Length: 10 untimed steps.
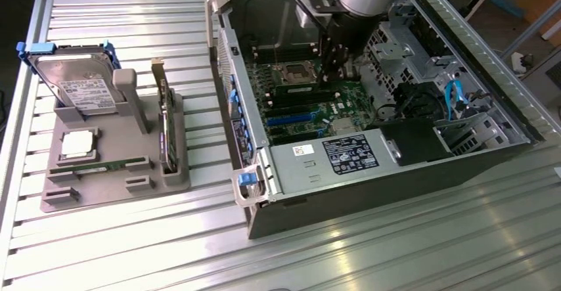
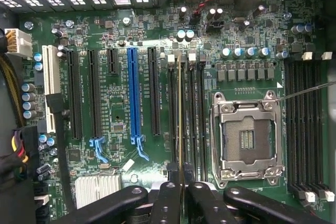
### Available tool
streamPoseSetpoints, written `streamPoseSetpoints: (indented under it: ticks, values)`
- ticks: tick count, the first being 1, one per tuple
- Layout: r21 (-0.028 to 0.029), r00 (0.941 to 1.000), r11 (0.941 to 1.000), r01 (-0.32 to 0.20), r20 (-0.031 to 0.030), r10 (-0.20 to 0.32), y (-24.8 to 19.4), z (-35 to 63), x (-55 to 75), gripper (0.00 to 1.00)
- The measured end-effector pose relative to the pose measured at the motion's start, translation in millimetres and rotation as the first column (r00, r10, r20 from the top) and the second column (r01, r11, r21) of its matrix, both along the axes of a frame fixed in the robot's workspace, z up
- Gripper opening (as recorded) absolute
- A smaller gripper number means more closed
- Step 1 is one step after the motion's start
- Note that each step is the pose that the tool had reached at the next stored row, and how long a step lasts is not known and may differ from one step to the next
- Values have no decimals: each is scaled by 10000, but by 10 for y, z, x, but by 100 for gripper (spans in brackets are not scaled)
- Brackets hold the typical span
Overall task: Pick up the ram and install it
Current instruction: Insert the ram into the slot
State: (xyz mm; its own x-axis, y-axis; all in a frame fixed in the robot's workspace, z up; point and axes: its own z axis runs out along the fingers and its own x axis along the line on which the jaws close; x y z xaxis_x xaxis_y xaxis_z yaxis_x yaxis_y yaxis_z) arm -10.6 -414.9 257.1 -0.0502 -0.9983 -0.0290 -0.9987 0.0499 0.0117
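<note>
In the wrist view the ram (image 2: 181, 114) appears edge-on as a thin strip, standing over the black memory slots (image 2: 193, 108) between the blue slot and the CPU socket (image 2: 245, 140). My gripper (image 2: 181, 190) is shut on its top edge, with one black finger (image 2: 167, 200) on each side. I cannot tell whether the ram's lower edge touches a slot. In the exterior view my gripper (image 1: 338, 74) reaches down into the open computer case (image 1: 298, 166), over the green motherboard (image 1: 307, 104). A like stick (image 1: 96, 167) stands on its edge in the grey holder (image 1: 114, 189).
The grey holder at the exterior view's left also carries a silver hard drive (image 1: 75, 84) with blue clips, an upright expansion card (image 1: 165, 123) and a CPU chip (image 1: 77, 143). Inside the case are several more memory slots (image 2: 304, 129), cables (image 1: 456, 97) and a power supply (image 1: 351, 154).
</note>
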Motion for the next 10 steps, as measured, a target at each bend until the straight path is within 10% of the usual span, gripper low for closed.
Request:
streamPoseSetpoints:
  ticks: [10]
  values:
    - [0,10000,10000,-7,0,7,-1,-37,8,12]
